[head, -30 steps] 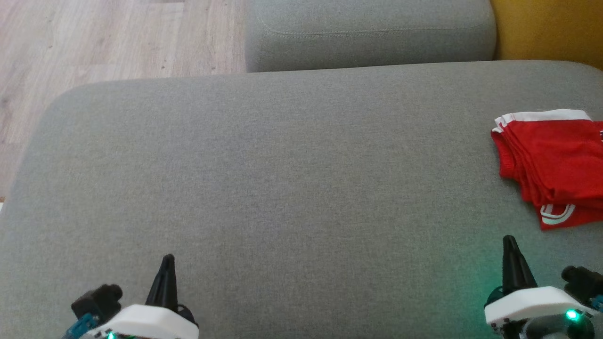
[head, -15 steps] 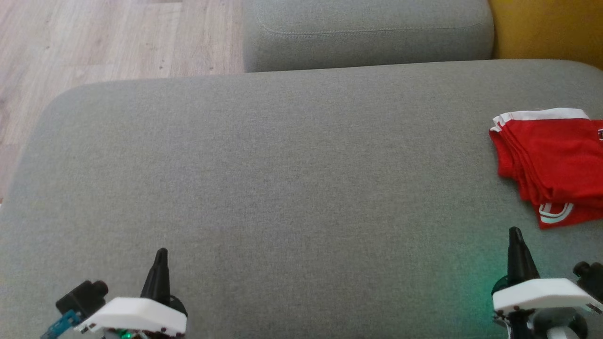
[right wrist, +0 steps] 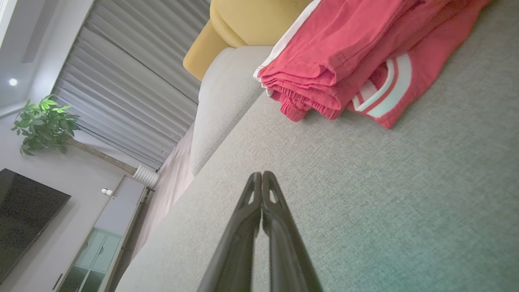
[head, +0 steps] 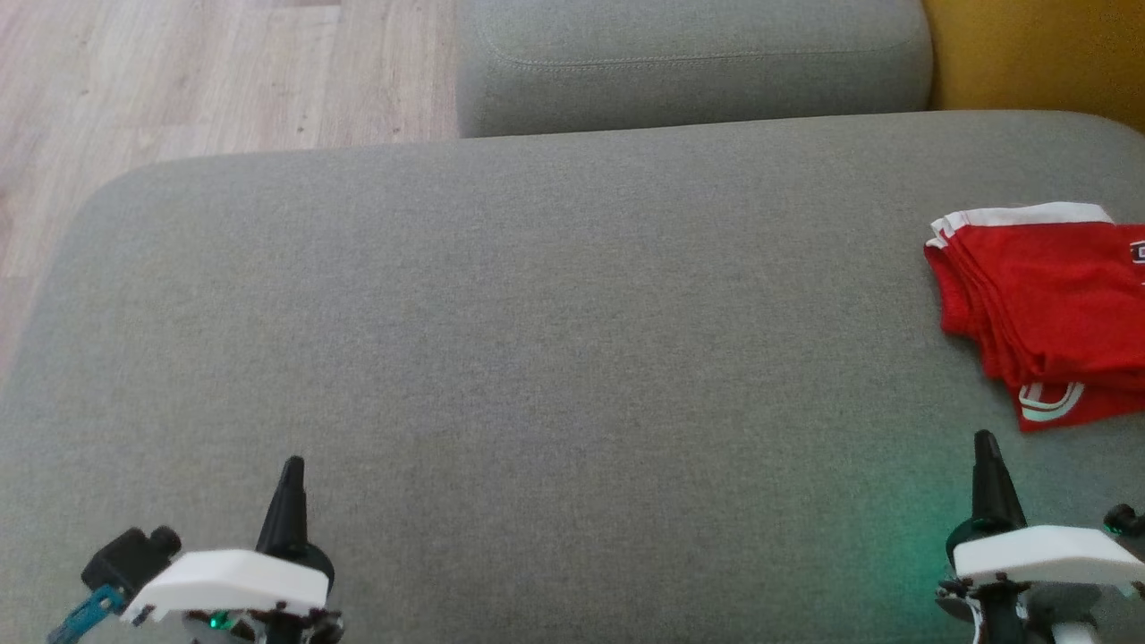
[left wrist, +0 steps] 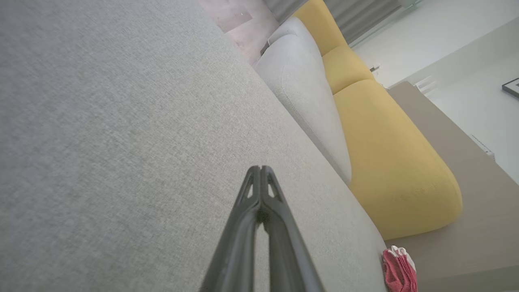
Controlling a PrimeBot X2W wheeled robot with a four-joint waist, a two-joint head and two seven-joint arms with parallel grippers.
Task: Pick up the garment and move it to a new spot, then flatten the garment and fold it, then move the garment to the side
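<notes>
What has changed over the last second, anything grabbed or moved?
Both arms, shut and empty, edged outward and a little up the head view: the left gripper leftward, the right gripper rightward. Nothing was taken or released. The folded red garment lies untouched at the cushion's right side; its slight shift is the camera's.

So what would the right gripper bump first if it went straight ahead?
Probably the folded red shorts, near their left edge; the right gripper might scrape the grey cushion first, height unclear.

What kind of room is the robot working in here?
Most likely a home living room: a grey sofa, a dark television screen and a leafy plant beside long curtains.
</notes>
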